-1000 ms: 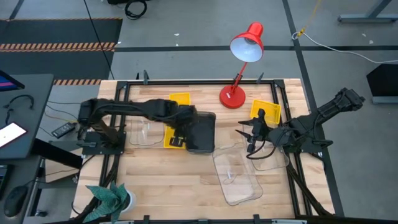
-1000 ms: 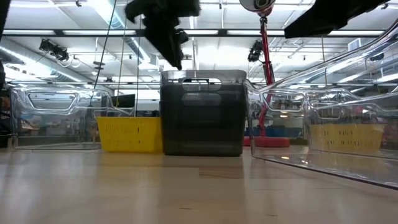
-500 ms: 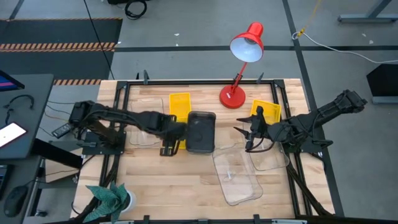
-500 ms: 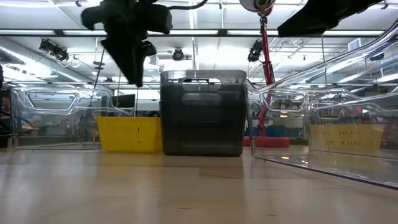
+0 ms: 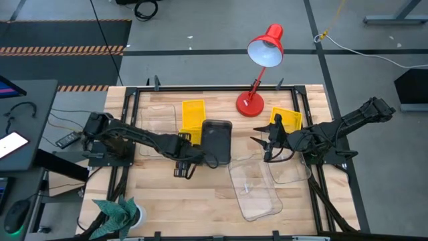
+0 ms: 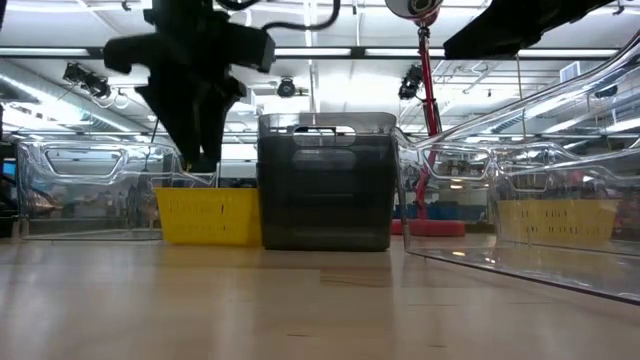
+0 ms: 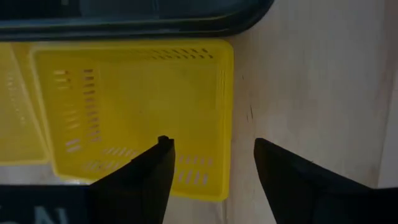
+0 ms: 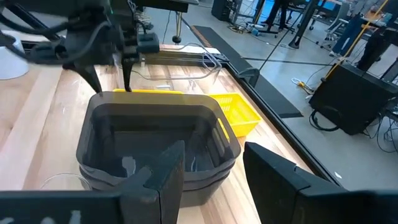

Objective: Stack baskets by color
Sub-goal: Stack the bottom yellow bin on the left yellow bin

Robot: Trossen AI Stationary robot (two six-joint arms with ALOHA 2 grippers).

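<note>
Yellow basket (image 5: 192,119), long axis front-to-back

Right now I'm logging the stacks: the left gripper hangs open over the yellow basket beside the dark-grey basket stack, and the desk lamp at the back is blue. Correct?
Not quite. The desk lamp is red, not blue, as the high view shows. The rest holds: the left gripper hangs open over the yellow basket, which lies right beside the dark-grey basket stack.
</note>
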